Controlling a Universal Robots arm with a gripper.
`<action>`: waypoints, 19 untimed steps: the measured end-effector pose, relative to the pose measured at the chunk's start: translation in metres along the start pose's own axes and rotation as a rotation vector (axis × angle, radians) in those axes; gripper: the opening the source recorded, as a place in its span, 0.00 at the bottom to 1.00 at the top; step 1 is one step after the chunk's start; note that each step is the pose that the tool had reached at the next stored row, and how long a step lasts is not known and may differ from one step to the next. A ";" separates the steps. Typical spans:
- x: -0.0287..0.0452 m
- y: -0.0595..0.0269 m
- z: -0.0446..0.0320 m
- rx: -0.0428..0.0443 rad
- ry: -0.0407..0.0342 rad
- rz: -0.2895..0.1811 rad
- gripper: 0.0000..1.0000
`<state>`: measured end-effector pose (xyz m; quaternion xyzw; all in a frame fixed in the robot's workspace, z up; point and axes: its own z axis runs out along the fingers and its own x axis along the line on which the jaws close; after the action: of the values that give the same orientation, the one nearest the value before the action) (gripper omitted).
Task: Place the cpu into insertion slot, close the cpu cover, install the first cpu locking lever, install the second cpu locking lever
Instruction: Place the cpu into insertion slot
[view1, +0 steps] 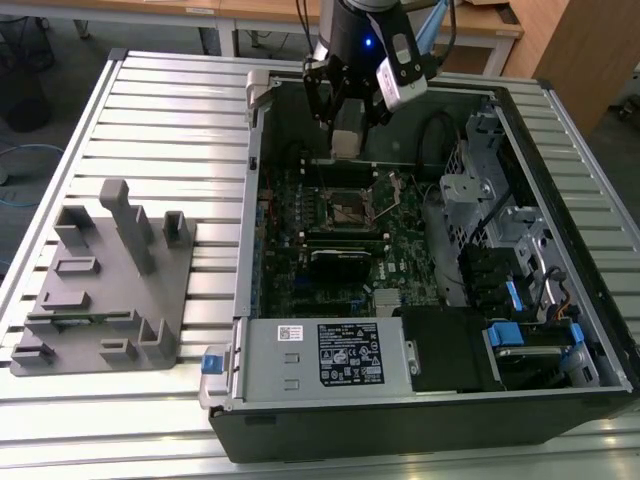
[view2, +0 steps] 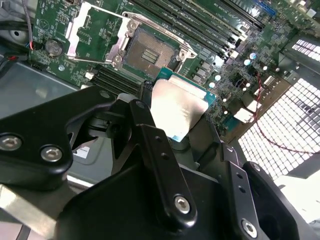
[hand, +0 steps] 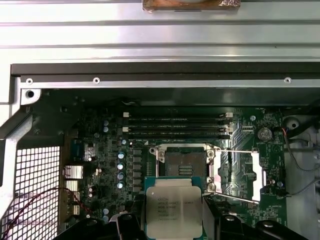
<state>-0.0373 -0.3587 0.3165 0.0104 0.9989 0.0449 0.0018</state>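
Gripper clamps the cpu by two opposite edges, silver top showing in both wrist views; the chip hangs above the green board, apart from the insertion slot; in the exterior view it sits at 12 o'clock from that slot; the slot's contact field lies bare; the cpu cover stands open beside it; a grey fixture block rests on the tabletop at 9 o'clock from the computer case.
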 end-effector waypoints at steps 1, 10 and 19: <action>0.0001 -0.0001 0.0010 0.0000 -0.0013 0.000 0.54; 0.0000 -0.0011 0.0127 0.0001 -0.0140 -0.005 0.54; -0.0005 -0.0016 0.0173 0.0000 -0.0159 -0.006 0.54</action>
<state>-0.0368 -0.3588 0.2992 0.0077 0.9989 0.0447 0.0099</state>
